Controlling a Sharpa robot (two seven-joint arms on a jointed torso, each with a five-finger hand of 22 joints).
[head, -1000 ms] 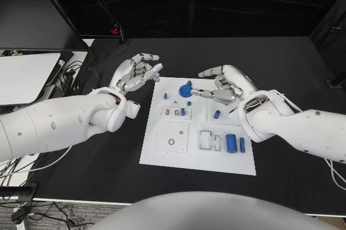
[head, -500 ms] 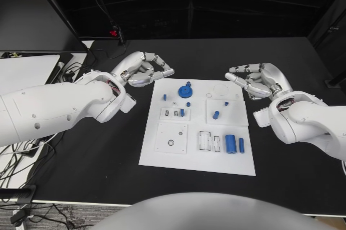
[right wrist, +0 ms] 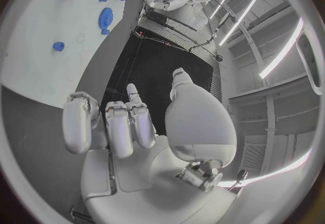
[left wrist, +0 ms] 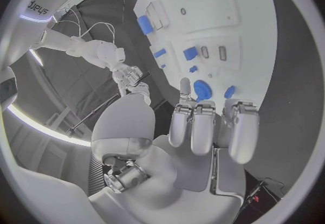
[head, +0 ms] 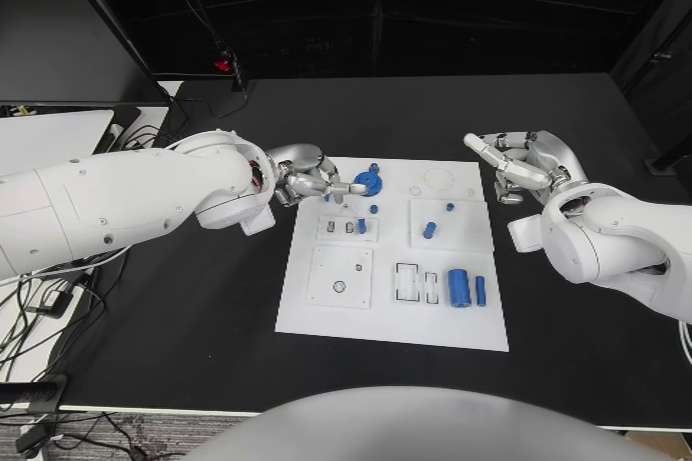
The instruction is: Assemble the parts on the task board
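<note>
I see the white board [head: 325,316] in the middle of the black table [head: 173,321], with the blue parts spread over it. My left hand [head: 306,178] is at the board's far left corner. Its fingers are curled in, with one fingertip stretched toward the blue gear [head: 371,184]; from the head view I cannot tell if the fingertip touches the gear. The hand holds nothing that I can see. In the left wrist view the gear [left wrist: 202,91] lies just past the fingers [left wrist: 203,132], and a small blue piece [left wrist: 229,91] lies beside it.

My right hand [head: 526,164] is over the bare table just beside the board's far right edge. Its fingers are bent and a little apart, and it grips nothing. A large blue cylinder [head: 459,287] lies near the board's near right side, with a thin blue pin [head: 480,290] just beside it.
</note>
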